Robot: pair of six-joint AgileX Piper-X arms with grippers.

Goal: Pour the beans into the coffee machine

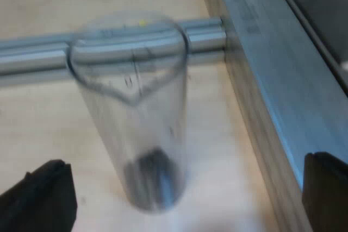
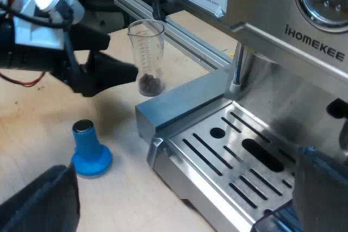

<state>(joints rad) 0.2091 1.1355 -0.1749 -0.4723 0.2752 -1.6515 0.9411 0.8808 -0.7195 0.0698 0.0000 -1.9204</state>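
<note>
The clear measuring glass (image 1: pixel 136 112) stands upright on the wooden table, with dark coffee beans (image 1: pixel 149 169) at its bottom. My left gripper (image 1: pixel 182 194) is open, its black fingers (image 1: pixel 41 196) wide apart on either side of the glass's base and not touching it. In the right wrist view the same glass (image 2: pixel 147 52) stands beside the espresso machine (image 2: pixel 304 42), and the left gripper (image 2: pixel 122 55) is right at it. My right gripper (image 2: pixel 179 196) hangs open over the machine's drip tray (image 2: pixel 234 145) with nothing held.
A blue tamper (image 2: pixel 89 150) stands on the table near the drip tray's corner. An aluminium rail (image 1: pixel 38 52) runs behind the glass. The machine's metal base (image 1: pixel 283 80) lies close beside the glass.
</note>
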